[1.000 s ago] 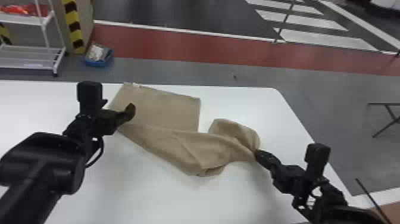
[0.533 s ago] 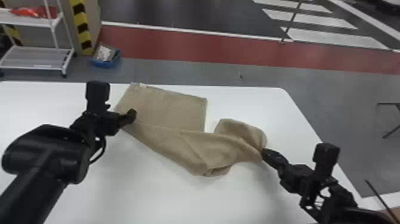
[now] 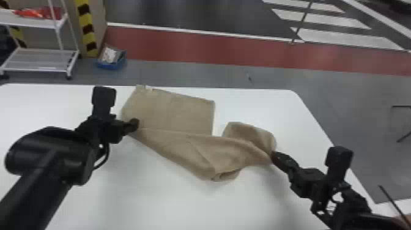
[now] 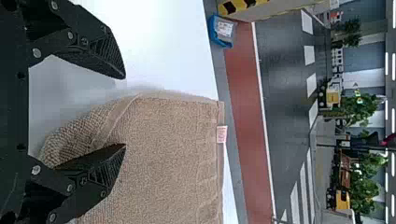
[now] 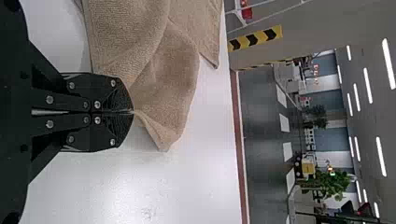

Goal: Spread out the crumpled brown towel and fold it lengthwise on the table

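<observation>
Head view: brown towel [image 3: 183, 114] partly spread on the white tabletop [image 3: 146, 208], flat at the far left, folded over and bunched toward the right, left gripper [image 3: 134, 124] at its left edge, right gripper [image 3: 274, 156] at its right end. Left wrist view: fingers [image 4: 109, 170] wide apart, one over the towel, the other over bare tabletop past its edge, small white label [image 4: 222, 134] on the hem. Right wrist view: fingers [image 5: 116, 95] closed, pinching a bit of towel edge at the tips.
</observation>
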Robot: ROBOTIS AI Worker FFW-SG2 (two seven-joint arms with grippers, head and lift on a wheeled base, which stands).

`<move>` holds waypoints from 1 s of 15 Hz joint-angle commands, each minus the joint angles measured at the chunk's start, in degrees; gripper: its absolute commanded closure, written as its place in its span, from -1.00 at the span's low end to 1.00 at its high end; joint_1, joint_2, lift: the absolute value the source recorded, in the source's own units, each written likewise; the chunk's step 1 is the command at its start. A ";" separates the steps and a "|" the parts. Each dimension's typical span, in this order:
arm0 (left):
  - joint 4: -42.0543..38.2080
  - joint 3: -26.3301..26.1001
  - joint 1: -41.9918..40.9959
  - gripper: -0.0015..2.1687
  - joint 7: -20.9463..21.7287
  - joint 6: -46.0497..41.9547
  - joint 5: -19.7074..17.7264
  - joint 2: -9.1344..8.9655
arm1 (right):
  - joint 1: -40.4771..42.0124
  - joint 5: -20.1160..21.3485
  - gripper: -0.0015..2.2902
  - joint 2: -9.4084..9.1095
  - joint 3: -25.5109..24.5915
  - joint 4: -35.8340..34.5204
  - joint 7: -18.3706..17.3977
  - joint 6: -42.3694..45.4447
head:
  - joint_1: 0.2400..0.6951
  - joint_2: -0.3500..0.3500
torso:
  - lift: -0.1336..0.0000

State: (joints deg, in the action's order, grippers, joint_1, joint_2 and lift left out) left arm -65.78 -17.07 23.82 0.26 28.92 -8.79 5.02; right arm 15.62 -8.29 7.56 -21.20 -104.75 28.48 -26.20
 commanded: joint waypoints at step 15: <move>-53.49 10.65 -20.65 0.31 -2.72 23.25 -3.34 2.10 | -7.53 -1.82 0.79 -1.23 2.56 -11.88 -4.57 -7.34 | 1.00 -0.53 | -0.86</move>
State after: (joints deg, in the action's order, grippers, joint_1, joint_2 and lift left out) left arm -112.50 -7.04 4.67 -1.98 47.99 -11.43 6.74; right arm 10.73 -10.08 6.66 -19.50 -114.14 24.63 -30.27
